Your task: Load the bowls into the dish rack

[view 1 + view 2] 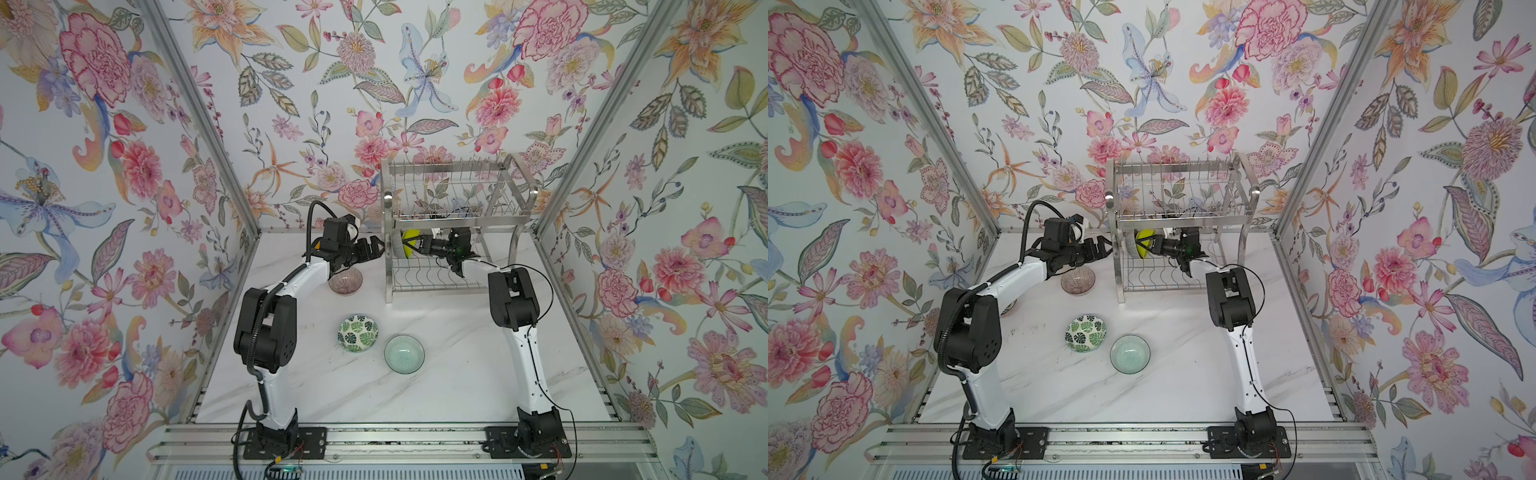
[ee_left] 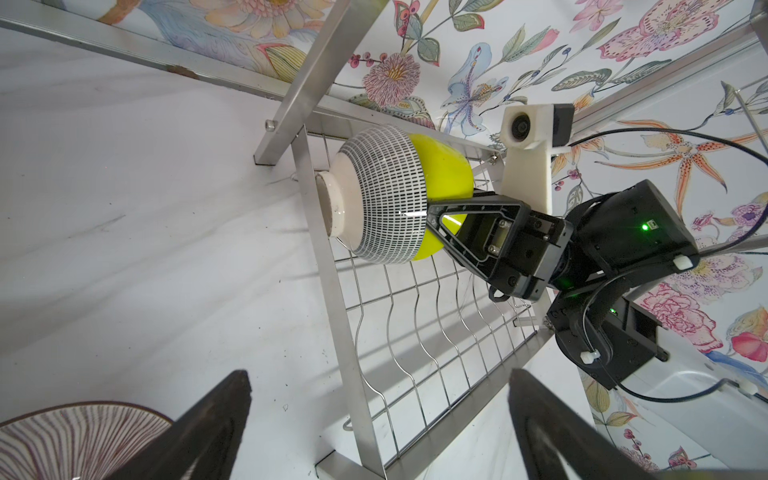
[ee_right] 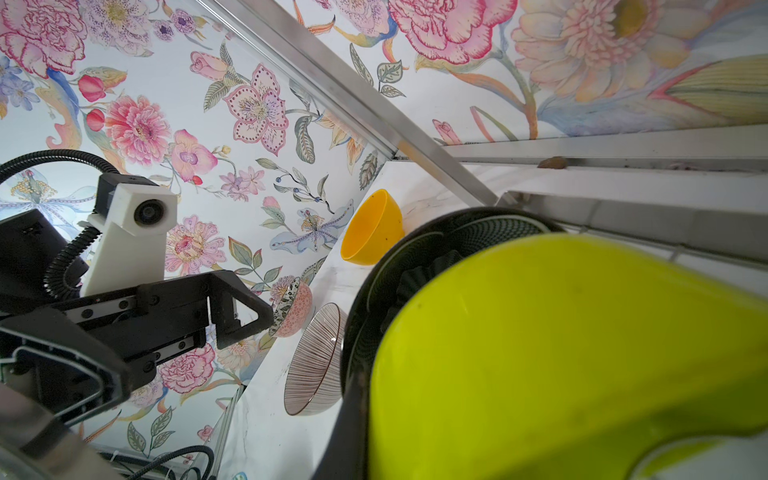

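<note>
In both top views the rack point(image 1: 389, 270) point(image 1: 1120, 270) stands right of center, at the back of the table point(image 1: 457, 395). At the left end of its lower tier, 2 bowls stand on edge, with the lime bowl point(image 1: 409, 244) nested in the speckled bowl point(image 1: 397, 249). My right gripper point(image 1: 417, 244) reaches in under the upper tier and is pinched on the lime bowl's rim. My left gripper point(image 1: 376, 248) hangs just left of the rack's leg, jaws wide apart. 3 bowls sit upright on the table: the ribbed bowl point(image 1: 345, 281) just below the left gripper, the leaf bowl point(image 1: 357, 333) at center, and the glass bowl point(image 1: 404, 354) just beside it to the lower right.

The left wrist view shows the nesting far better. The speckled bowl point(image 2: 374, 199) has its foot turned outward at the rack's end frame, with the lime bowl point(image 2: 446, 166) inside it. The right gripper point(image 2: 434, 218) is clamped on the lime rim. The 2 dark left fingers point(image 2: 216, 428) stand well apart, with the ribbed bowl point(image 2: 75, 440) beside one.

In the right wrist view the lime bowl point(image 3: 540, 353) fills the foreground, with the speckled bowl's dark inside point(image 3: 478, 237) around it. This view adds 2 bowls I cannot make out from above: the orange bowl point(image 3: 372, 228) near the wall and the floral bowl point(image 3: 291, 309) near the ribbed bowl point(image 3: 316, 361). The left gripper point(image 3: 195, 349) gapes open.
</note>
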